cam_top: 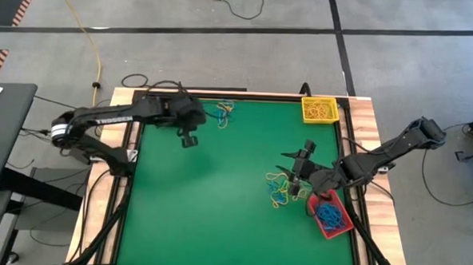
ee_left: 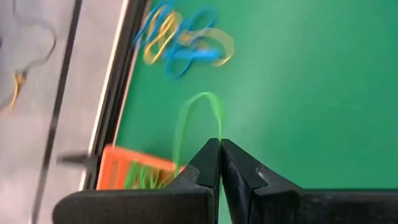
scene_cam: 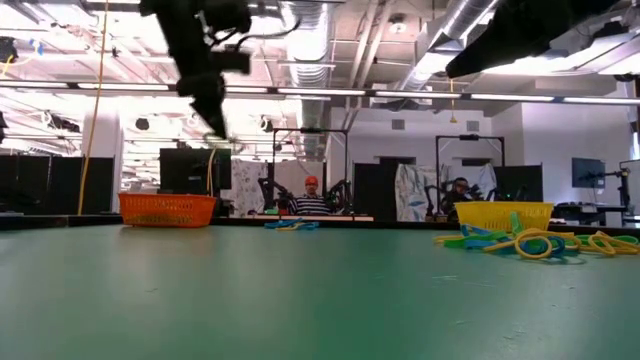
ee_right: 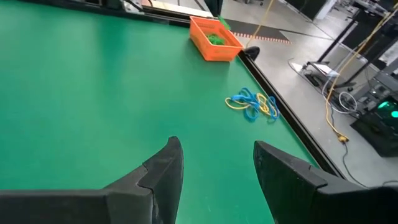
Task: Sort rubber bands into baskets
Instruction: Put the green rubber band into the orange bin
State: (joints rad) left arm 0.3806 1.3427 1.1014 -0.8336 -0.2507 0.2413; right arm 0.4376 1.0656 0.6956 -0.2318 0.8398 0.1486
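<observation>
Overhead, the left pincer hung at about ten o'clock on the green table, shut on a green band that looped out past its tips. The orange basket sat beside it at the table's edge, with a small blue-and-yellow cluster at eleven. The right pincer stood part open and empty at three o'clock, over a pile of bands. The yellow basket sat at one o'clock, the red basket at four.

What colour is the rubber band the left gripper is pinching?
Green rubber band, clearest in the left wrist view.
</observation>
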